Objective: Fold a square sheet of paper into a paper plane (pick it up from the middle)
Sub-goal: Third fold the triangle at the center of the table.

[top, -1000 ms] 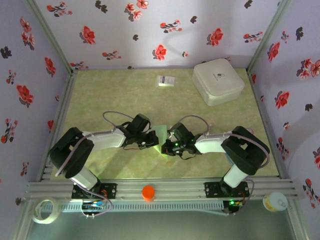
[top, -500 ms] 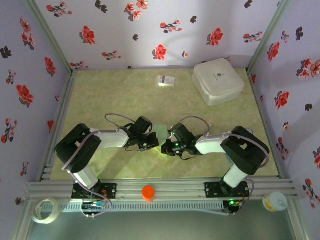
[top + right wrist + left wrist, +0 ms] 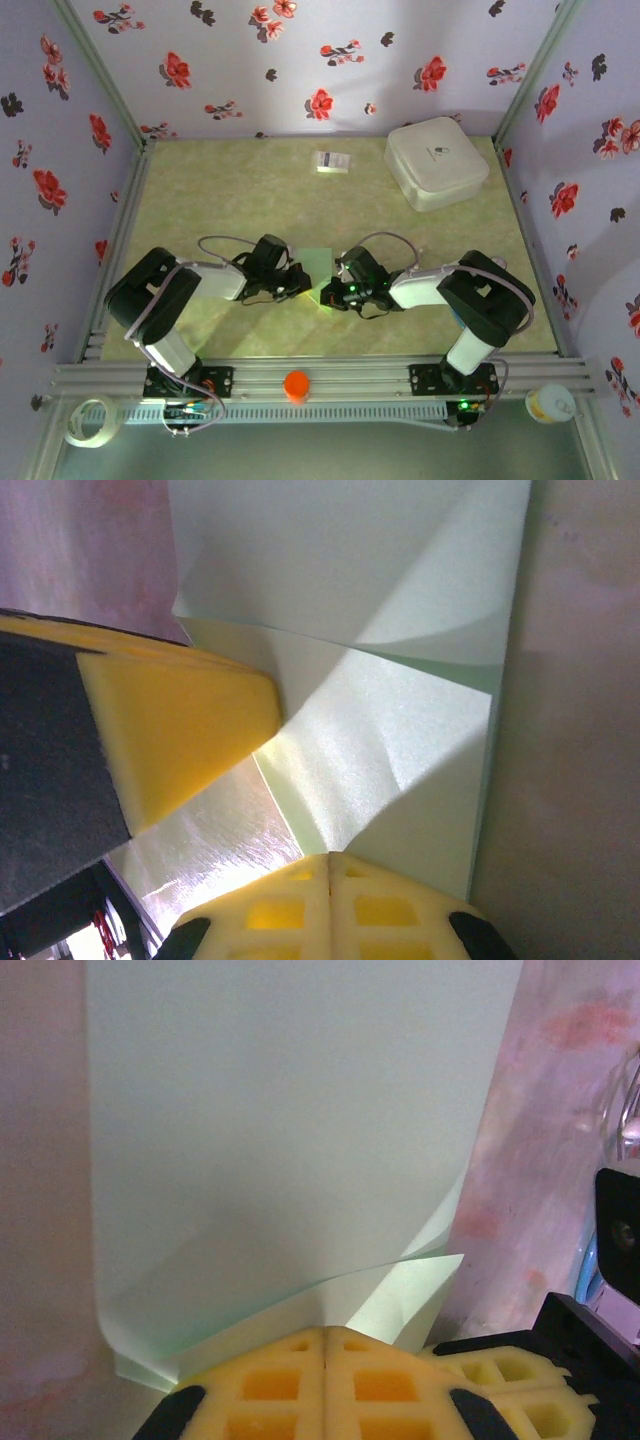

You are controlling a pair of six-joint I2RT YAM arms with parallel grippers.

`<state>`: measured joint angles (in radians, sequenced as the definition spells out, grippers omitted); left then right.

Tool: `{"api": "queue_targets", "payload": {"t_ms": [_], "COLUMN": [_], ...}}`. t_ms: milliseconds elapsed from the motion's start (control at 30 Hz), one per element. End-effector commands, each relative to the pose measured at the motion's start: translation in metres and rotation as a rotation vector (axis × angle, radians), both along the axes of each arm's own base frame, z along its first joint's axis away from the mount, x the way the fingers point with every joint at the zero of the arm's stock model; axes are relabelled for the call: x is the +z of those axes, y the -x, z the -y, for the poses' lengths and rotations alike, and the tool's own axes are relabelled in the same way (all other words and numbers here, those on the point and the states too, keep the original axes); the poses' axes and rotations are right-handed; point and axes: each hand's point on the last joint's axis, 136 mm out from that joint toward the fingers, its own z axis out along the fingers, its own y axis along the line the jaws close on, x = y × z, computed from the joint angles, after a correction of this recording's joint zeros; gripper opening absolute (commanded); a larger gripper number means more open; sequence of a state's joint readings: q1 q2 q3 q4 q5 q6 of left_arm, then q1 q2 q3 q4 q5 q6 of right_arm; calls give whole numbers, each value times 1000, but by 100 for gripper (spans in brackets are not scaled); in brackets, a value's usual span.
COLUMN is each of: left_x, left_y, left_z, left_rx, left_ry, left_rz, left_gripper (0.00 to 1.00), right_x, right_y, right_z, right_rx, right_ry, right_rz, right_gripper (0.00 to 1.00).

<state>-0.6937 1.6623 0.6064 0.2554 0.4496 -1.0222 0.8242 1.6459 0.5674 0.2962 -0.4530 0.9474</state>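
Pale mint-green sheet of paper (image 3: 300,1110) seen at near middle of table (image 3: 230,190). One corner folded over, flap curled; rest smooth. Sheet's edge pinched by fully closed left gripper (image 3: 325,1355); folded flap clamped by closed right gripper (image 3: 330,880). Pinched edges hidden by yellow pads (image 3: 280,915); overhead, sheet partly covered by grippers.

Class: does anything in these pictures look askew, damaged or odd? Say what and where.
The paper at the left pincer: its near flap buckles up unevenly and one corner curls, rather than lying flat along a crisp crease. Nothing else stands out.
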Motion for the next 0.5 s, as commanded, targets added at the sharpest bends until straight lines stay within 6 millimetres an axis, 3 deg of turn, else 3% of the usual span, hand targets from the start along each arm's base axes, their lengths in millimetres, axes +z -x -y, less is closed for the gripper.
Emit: {"api": "queue_targets", "payload": {"t_ms": [0, 467], "left_x": [-20, -21], "left_y": [-7, -22], "left_z": [-33, -61], "left_rx": [74, 112], "left_ry": [-114, -165], "left_rz": [-8, -32], "left_gripper": [0, 0], "right_x": [-43, -41], "right_y": [24, 24], "right_z": [35, 35], "right_rx": [-28, -21], "right_ry": [173, 173], "right_rz": [-122, -115], "right_gripper": [0, 0]}}
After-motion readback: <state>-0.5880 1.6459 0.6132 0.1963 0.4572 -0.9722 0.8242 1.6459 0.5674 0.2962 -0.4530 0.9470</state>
